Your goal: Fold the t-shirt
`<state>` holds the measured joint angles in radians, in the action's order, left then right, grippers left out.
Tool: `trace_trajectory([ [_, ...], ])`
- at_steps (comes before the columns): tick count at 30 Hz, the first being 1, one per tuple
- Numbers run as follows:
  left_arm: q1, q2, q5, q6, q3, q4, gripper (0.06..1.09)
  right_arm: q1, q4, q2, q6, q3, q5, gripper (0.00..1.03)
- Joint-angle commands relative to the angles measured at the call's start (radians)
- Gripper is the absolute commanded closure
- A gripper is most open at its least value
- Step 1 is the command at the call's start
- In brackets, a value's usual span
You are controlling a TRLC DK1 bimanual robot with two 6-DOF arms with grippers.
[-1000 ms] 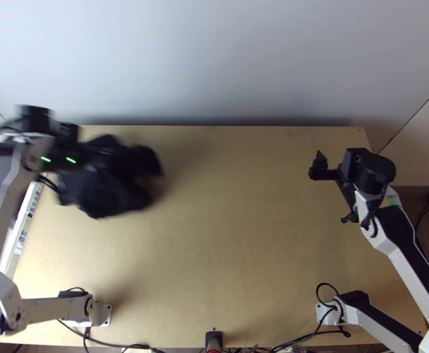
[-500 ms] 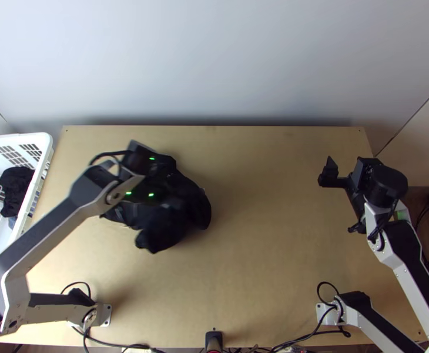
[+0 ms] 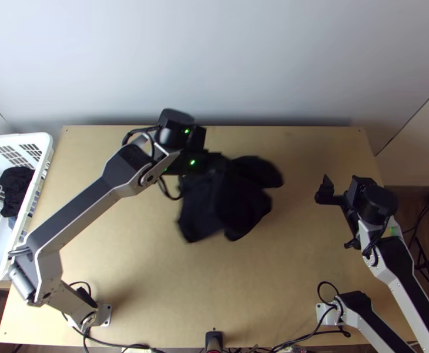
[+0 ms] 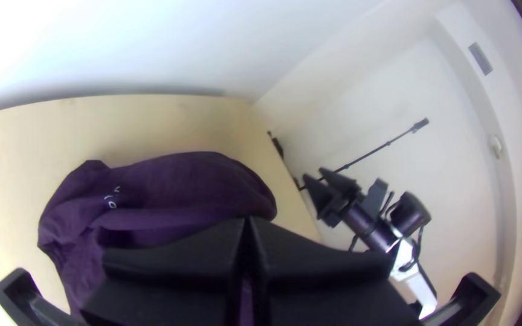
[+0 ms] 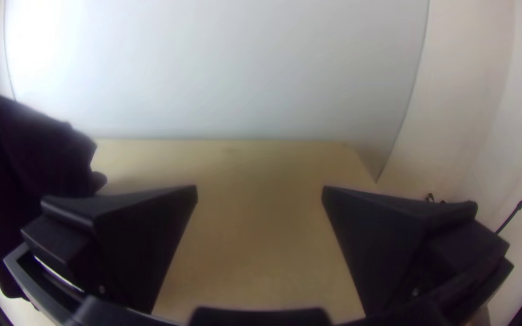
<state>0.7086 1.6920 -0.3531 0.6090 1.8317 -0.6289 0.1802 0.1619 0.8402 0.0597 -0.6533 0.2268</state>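
- In the top view, the one black t-shirt (image 3: 229,206) hung bunched near the middle of the light table (image 3: 261,294), its outline blurred.
- Dark on dark, the fingertips of the left gripper (image 3: 219,165) were hard to separate from the cloth at its upper edge, and which part they pinched could not be told.
- The right gripper (image 3: 334,219) was well apart from the cloth, near the table's right side, its two fingers spread.
- One white basket (image 3: 45,144), cut off at the left edge, held a dark cloth (image 3: 16,188) that lay bunched; whether it was one piece could not be told.
- Black cables (image 3: 117,346) ran along the near edge, partly out of the picture.
- In the left wrist view, the left gripper (image 4: 249,232) had its two fingers closed together on the t-shirt, and they hid much of it. Small white marks (image 4: 113,198) showed on the folds.
- Farther off, the right gripper stood in front of part of one thin dark pole (image 4: 385,145).
- In the right wrist view, the right gripper (image 5: 260,196) had its two fingers wide apart, with nothing between them. The t-shirt was cut off at the left edge, partly behind one finger.
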Motion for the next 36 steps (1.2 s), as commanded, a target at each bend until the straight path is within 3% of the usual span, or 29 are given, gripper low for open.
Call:
trace_trajectory([
  [1,0.032,0.117,0.022,0.109,0.159,0.112,1.05,-0.005,-0.028,-0.041,0.003,0.103,0.000,0.07],
  [14,0.023,0.377,0.144,0.057,0.120,0.126,1.05,-0.016,-0.032,-0.079,0.011,0.158,-0.003,0.07],
  [22,-0.066,0.575,0.299,0.009,0.152,0.117,1.05,-0.016,-0.056,-0.089,0.015,0.201,-0.003,0.07],
  [31,-0.209,0.646,0.335,0.015,0.210,0.101,1.05,-0.010,-0.078,-0.095,0.015,0.235,-0.004,0.07],
  [32,-0.210,0.644,0.335,0.014,0.210,0.092,1.00,-0.004,-0.085,-0.092,0.019,0.241,-0.006,0.07],
  [33,-0.210,0.643,0.333,0.014,0.210,0.072,0.87,0.004,-0.091,-0.085,0.026,0.245,-0.006,0.07],
  [35,-0.205,0.637,0.325,0.008,0.210,0.028,0.39,0.030,-0.101,-0.079,0.043,0.250,-0.006,0.07],
  [36,-0.199,0.630,0.325,-0.009,0.210,0.001,0.23,0.048,-0.105,-0.075,0.051,0.250,-0.007,0.07],
])
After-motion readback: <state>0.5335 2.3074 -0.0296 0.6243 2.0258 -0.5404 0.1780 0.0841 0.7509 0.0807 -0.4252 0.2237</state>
